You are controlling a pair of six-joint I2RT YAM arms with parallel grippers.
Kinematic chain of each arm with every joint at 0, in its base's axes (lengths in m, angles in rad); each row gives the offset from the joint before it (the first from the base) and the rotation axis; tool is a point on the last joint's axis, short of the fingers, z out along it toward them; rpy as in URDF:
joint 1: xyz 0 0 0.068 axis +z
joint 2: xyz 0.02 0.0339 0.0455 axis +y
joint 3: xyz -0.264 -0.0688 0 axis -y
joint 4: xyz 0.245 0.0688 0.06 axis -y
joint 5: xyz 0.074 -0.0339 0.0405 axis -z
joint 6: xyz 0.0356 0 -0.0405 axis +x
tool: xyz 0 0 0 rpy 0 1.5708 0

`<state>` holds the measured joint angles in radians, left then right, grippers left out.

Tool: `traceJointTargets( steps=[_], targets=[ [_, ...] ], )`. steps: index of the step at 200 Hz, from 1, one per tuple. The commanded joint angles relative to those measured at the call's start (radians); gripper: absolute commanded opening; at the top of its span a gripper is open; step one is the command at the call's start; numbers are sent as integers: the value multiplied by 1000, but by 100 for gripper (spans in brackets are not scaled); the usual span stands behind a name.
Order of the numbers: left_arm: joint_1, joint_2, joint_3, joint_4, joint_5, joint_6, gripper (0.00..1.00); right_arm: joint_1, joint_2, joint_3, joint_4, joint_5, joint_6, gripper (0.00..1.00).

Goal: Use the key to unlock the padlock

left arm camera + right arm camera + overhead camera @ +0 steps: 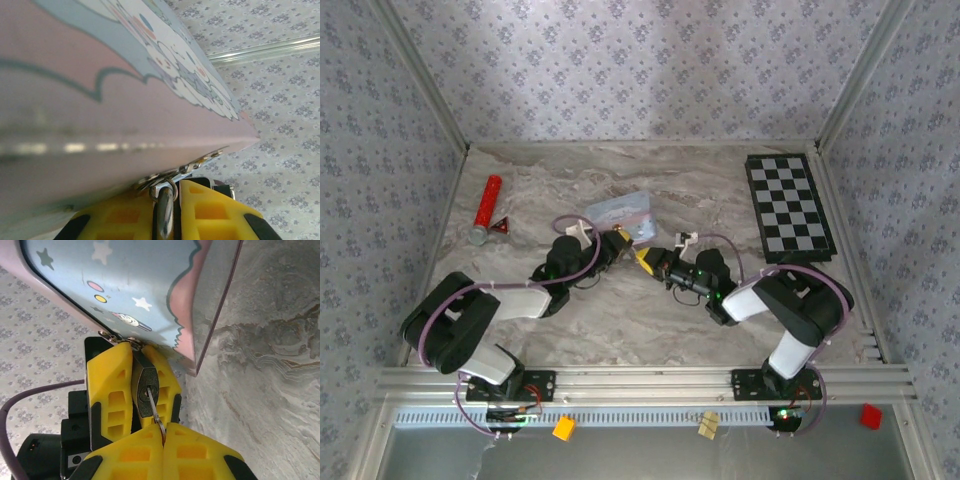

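**Yellow jaws, nose to nose at the tin**

From above: the left gripper and right gripper meet mid-table, on the near side of the pale blue tin. Left wrist: it's clamped on the padlock, shackle hooked through the tin's clasp. Right wrist: pinched tight on the key, tip seemingly in the keyhole. I'd say hold the lock steady and twist squarely, no bending!

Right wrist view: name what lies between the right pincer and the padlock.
The key: in the right wrist view it runs from the shut right pincer straight into the keyhole of the padlock.
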<state>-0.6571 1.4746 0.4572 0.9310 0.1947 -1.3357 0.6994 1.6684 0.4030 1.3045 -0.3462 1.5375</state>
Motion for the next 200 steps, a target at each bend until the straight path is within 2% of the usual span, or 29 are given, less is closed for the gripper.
traceJointTargets(
  steps=[1,70,157,177,200],
  targets=[
    [-87,-15,34,88,294,39,0,-26,-42,56,90,0,-6,0],
    [-81,-20,47,45,381,68,0,-60,-67,36,88,-22,-2,0],
    [-81,-22,66,-26,408,125,0,-52,-55,54,89,-33,-2,0],
    [-81,-8,63,2,416,110,0,-51,-58,54,90,-39,-32,0],
    [-81,3,63,42,419,75,0,-49,-77,53,47,-42,-144,0]
  ],
)
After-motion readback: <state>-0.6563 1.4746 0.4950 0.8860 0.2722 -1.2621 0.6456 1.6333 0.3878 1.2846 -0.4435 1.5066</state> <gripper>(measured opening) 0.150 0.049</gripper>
